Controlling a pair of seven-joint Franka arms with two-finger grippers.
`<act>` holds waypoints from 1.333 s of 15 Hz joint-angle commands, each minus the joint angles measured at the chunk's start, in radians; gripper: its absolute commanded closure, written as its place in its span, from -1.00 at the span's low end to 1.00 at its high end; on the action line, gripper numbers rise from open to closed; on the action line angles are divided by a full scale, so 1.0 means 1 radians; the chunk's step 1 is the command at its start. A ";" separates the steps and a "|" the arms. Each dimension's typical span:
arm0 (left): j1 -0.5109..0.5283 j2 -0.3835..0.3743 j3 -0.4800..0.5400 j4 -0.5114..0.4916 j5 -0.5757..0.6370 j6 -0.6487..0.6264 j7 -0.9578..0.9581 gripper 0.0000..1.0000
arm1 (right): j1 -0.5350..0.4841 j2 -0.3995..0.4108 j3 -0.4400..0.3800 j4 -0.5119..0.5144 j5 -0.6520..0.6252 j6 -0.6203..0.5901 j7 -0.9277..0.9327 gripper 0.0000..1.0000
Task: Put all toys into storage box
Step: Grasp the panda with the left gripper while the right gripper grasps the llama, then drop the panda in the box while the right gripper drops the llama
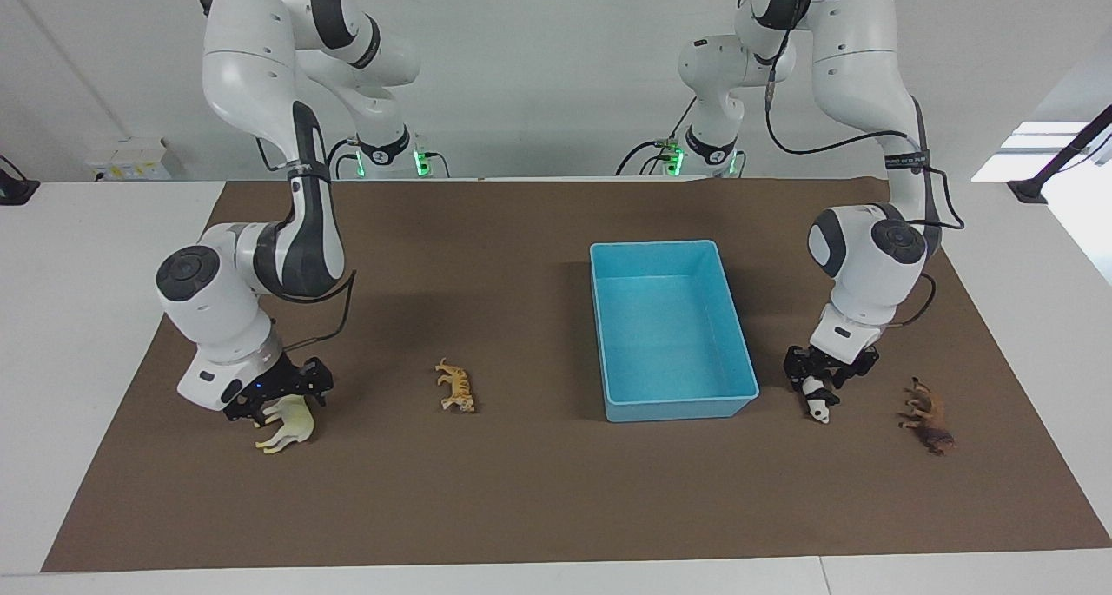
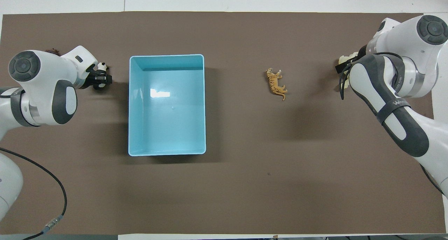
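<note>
The light blue storage box (image 1: pixel 678 403) (image 2: pixel 166 152) stands with nothing in it. My left gripper (image 1: pixel 817 385) (image 2: pixel 99 79) is down at the table beside the box, starting to close on the black-and-white panda (image 1: pixel 818 410) (image 2: pixel 102 65), which still rests on the mat. The brown lion (image 1: pixel 929 419) (image 2: pixel 53 51) lies just past it toward the left arm's end. At the right arm's end my right gripper (image 1: pixel 278 397) (image 2: pixel 344 67) is lowered, open, its jaws astride the pale cream camel (image 1: pixel 292 426) (image 2: pixel 345 59). The orange tiger (image 1: pixel 456 386) (image 2: pixel 277 84) lies between camel and box.
A brown mat (image 1: pixel 521 491) covers the table, with white table edge around it. Both arms' elbows hang over the mat's two ends. A black cable (image 2: pixel 52 184) loops near the left arm's base.
</note>
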 commanded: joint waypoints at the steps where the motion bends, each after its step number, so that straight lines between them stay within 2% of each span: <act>1: -0.009 -0.027 0.008 -0.034 0.015 0.014 0.001 0.39 | -0.011 -0.005 0.002 -0.049 -0.002 0.054 -0.025 -1.00; 4: -0.012 -0.027 0.010 -0.019 0.013 0.002 0.000 0.43 | -0.012 -0.008 0.002 -0.058 -0.001 0.055 -0.024 -0.98; 5: -0.012 -0.024 0.010 0.013 0.013 -0.024 -0.002 0.43 | -0.011 -0.007 0.002 -0.060 -0.001 0.064 -0.024 -0.95; 8: -0.015 -0.024 0.005 0.193 0.004 -0.245 -0.017 0.43 | -0.015 0.005 0.002 -0.078 0.001 0.116 -0.021 -0.68; 9: -0.027 -0.027 0.001 0.255 0.002 -0.328 -0.039 0.43 | -0.015 0.005 0.003 -0.081 0.002 0.120 -0.016 -0.49; 10: -0.053 -0.035 -0.001 0.319 0.001 -0.426 -0.083 0.43 | -0.014 0.004 0.003 -0.081 0.004 0.117 -0.010 0.11; 11: -0.088 -0.053 -0.001 0.358 -0.001 -0.494 -0.135 0.43 | -0.008 0.002 0.002 -0.081 0.012 0.110 0.004 0.93; 12: -0.137 -0.064 -0.001 0.367 -0.002 -0.531 -0.207 0.43 | -0.011 0.002 0.003 -0.075 0.010 0.094 0.022 1.00; 14: -0.254 -0.084 0.001 0.351 0.001 -0.536 -0.383 0.42 | -0.006 -0.004 0.003 -0.049 0.006 0.049 0.022 1.00; 16: -0.337 -0.117 -0.001 0.282 0.001 -0.518 -0.501 0.40 | 0.000 -0.004 0.002 -0.013 0.001 0.000 0.027 1.00; 17: -0.383 -0.136 0.001 0.228 0.002 -0.492 -0.538 0.27 | 0.012 -0.005 0.000 0.000 -0.001 -0.012 0.030 1.00; 18: -0.404 -0.160 0.001 0.175 0.006 -0.455 -0.552 -0.14 | 0.017 -0.010 -0.001 0.011 -0.002 -0.018 0.030 1.00; 19: -0.414 -0.167 0.001 0.148 0.006 -0.435 -0.556 -0.82 | 0.019 -0.019 -0.003 0.018 -0.004 -0.031 0.030 1.00; 20: -0.414 -0.167 0.001 0.150 0.006 -0.441 -0.554 -1.00 | 0.020 -0.042 -0.003 0.034 -0.005 -0.066 0.032 1.00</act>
